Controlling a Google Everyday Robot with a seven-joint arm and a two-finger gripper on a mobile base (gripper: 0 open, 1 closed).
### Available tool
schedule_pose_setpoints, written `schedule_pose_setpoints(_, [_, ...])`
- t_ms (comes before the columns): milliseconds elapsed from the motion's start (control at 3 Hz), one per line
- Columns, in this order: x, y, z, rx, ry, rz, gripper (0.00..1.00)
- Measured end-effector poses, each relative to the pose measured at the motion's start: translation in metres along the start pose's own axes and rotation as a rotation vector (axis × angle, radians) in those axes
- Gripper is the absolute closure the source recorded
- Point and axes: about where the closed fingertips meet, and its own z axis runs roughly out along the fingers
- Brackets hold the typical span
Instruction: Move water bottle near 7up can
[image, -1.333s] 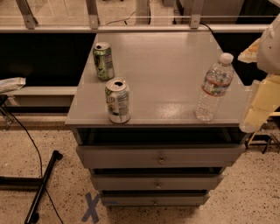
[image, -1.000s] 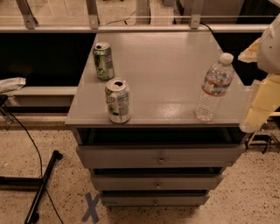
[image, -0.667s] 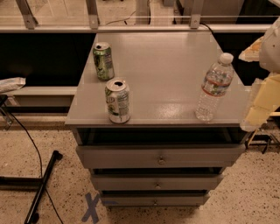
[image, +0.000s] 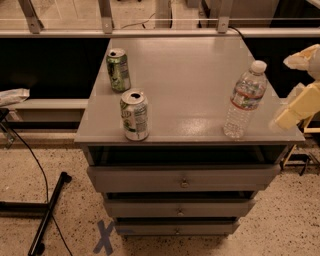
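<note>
A grey metal desk (image: 190, 75) with three shallow drawers stands on a speckled floor, seen from above and in front.

A tall clear plastic water bottle (image: 244, 101) with a white cap and a red-and-white label band stands upright at the front right of the desk top, close to the front edge. Its long axis runs straight up and down, with the cap pointing up and the base flat on the desk.

A pale silvery-white 7up can (image: 134, 115) with green print stands upright at the front left, also near the front edge, its silver top facing up. The bottle and this can are well apart, with bare desk top between them.

A darker green drink can (image: 118, 69) stands upright behind the 7up can, nearer the left edge.

The robot's cream-coloured hand (image: 298, 106) is at the far right of the view, beyond the desk's right edge, near the bottle and about level with it. It does not touch the bottle. It is partly cut off by the edge of the view, and I cannot tell whether it is spread or pressed together.

A blue tape cross (image: 105, 236) marks the floor below the front left of the desk.
</note>
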Motion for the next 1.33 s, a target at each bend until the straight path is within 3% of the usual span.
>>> schedule_pose_setpoints(333, [-0.007, -0.017, 0.013, 0.003, -0.160, 0.078, 0.00])
schedule_pose_setpoints(667, [-0.011, -0.025, 0.019, -0.013, -0.245, 0.123, 0.00])
schedule_pose_setpoints(1000, [-0.020, -0.029, 0.026, -0.038, -0.300, 0.146, 0.00])
schedule_pose_setpoints(1333, [-0.029, -0.029, 0.034, -0.070, -0.333, 0.151, 0.12])
